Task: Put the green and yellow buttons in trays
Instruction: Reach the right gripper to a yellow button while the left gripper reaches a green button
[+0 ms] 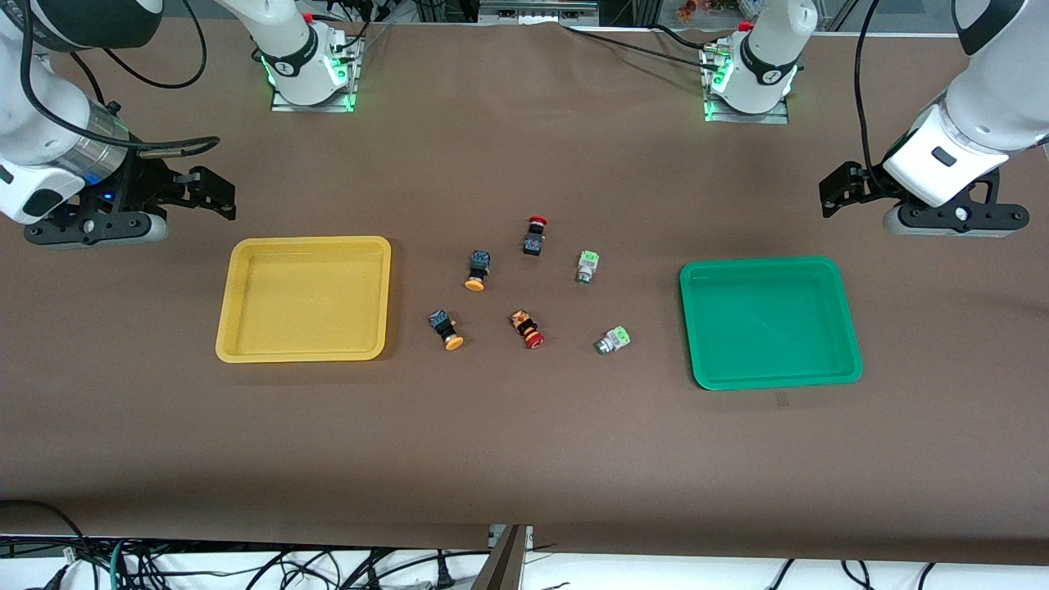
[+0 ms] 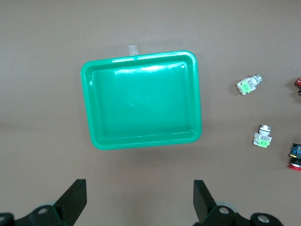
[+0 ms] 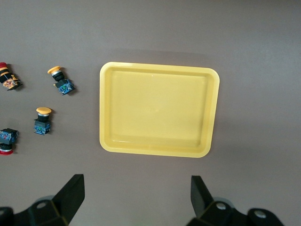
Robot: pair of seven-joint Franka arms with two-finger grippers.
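Note:
The yellow tray lies toward the right arm's end and the green tray toward the left arm's end; both are empty. Between them lie two yellow-capped buttons and two pale-green buttons. My left gripper hangs open and empty above the table beside the green tray; the left wrist view shows both green buttons. My right gripper hangs open and empty beside the yellow tray; the right wrist view shows both yellow buttons.
Two red-capped switches lie among the buttons in the middle of the brown table. The arm bases stand at the table edge farthest from the front camera. Cables hang below the near edge.

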